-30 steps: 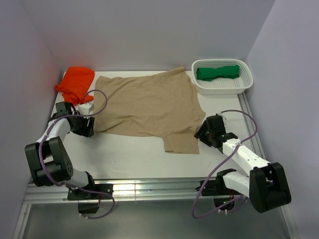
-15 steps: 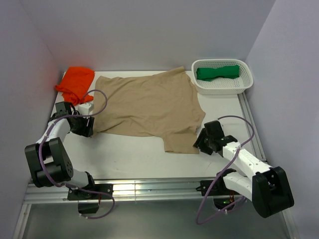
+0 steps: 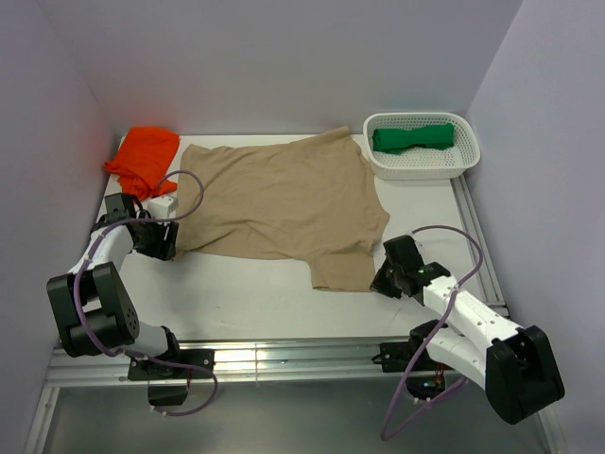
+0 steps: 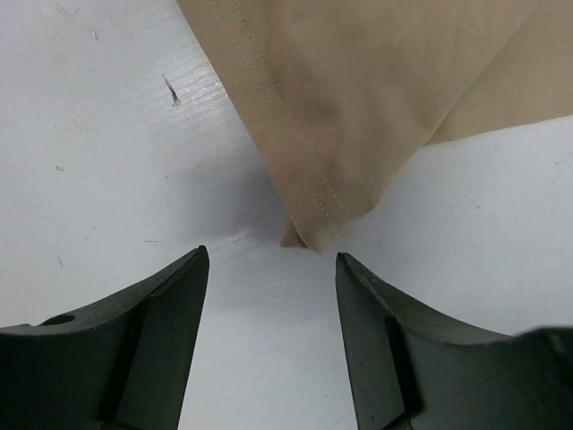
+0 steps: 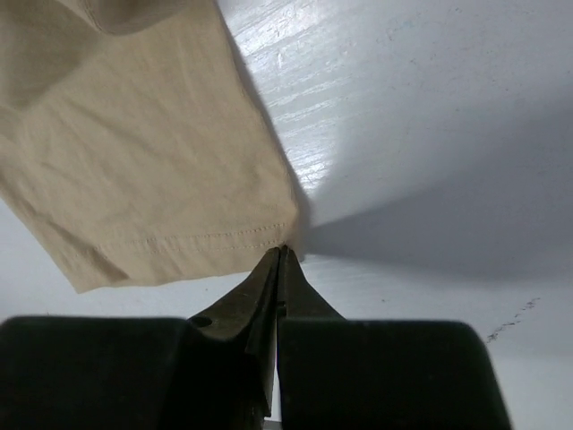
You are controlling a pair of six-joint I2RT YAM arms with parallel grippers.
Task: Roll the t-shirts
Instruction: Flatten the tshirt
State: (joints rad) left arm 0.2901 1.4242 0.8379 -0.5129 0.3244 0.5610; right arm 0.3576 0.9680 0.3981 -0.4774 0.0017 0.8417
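Note:
A tan t-shirt [image 3: 284,203] lies spread flat across the middle of the white table. My left gripper [image 3: 170,244] stands open at its left lower corner. In the left wrist view that folded corner [image 4: 309,235] lies on the table just ahead of the open left gripper [image 4: 269,255], outside the fingers. My right gripper [image 3: 382,277] is shut at the shirt's near right hem corner. In the right wrist view the right gripper [image 5: 283,250] pinches the very tip of that stitched hem [image 5: 179,242]. An orange t-shirt [image 3: 144,156] lies bunched at the back left.
A white mesh basket [image 3: 421,171] at the back right holds a rolled green t-shirt [image 3: 413,138]. Grey walls close in the table on the left, back and right. A metal rail [image 3: 284,357] runs along the near edge between the arm bases.
My right arm slid toward the near edge along the shirt's right side, and its jaws went from open to shut at the hem corner. The left arm has not moved.

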